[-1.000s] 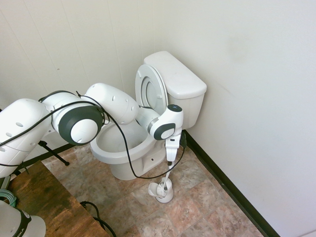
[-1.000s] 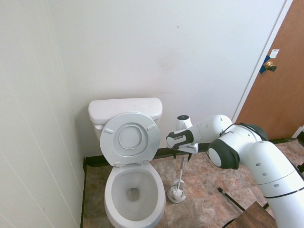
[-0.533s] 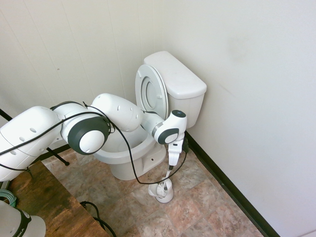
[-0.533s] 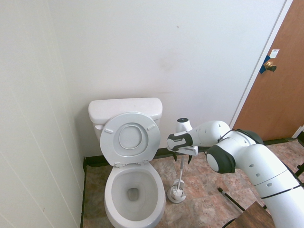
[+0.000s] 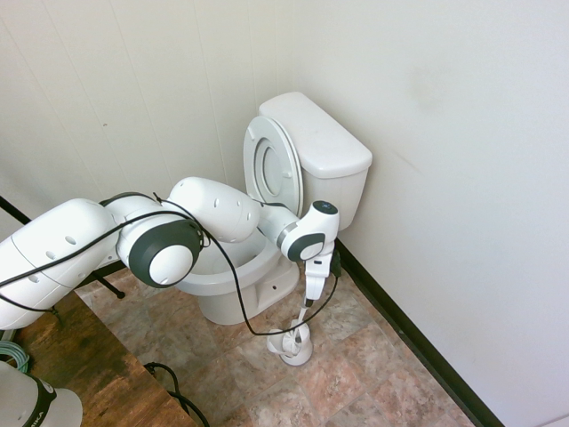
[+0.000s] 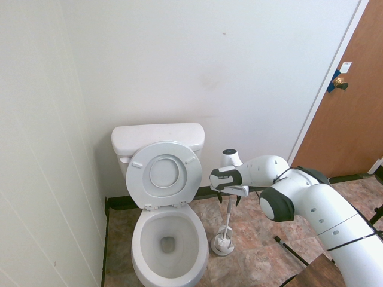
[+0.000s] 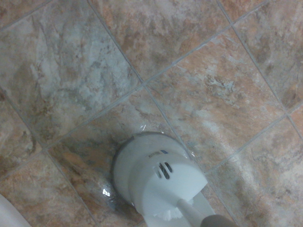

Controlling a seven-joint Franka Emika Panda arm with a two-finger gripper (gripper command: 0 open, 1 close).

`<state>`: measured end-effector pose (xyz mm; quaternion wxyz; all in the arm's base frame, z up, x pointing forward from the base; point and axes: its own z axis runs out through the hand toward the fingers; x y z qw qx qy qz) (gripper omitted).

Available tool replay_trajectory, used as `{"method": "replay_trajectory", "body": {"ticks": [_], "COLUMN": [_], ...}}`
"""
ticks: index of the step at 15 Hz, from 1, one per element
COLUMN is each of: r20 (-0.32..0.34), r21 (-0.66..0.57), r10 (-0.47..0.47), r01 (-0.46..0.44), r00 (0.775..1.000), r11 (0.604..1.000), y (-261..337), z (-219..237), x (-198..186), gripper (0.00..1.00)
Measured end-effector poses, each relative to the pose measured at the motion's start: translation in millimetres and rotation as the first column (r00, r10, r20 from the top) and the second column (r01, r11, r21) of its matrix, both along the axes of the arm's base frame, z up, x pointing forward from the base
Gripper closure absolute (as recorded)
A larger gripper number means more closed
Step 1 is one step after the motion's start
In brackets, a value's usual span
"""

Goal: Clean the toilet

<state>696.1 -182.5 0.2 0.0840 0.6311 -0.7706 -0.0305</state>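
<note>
White brush holder [image 5: 292,345] (brush inside) stands beside toilet [image 5: 227,277].

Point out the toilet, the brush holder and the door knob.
toilet [image 6: 158,140]: second exterior view, on the tank lid.
brush holder [image 7: 156,177]: wrist view, on its white top.
door knob [image 6: 340,82]: second exterior view, on the brass knob.

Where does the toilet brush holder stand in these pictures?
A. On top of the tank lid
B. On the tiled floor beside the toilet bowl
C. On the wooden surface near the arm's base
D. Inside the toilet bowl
B: the small white brush holder stands on the tiled floor next to the toilet, directly below the gripper.
</note>
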Motion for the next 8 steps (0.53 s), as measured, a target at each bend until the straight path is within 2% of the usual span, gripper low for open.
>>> {"method": "replay_trajectory", "body": {"ticks": [8], "r20": [0.0], "r21": [0.005], "r10": [-0.002], "r01": [0.002], "r00": [1.0], "r11": [1.0], "y": [1.7], "z": [-3.4], "x": [-0.2], "gripper": [1.0]}}
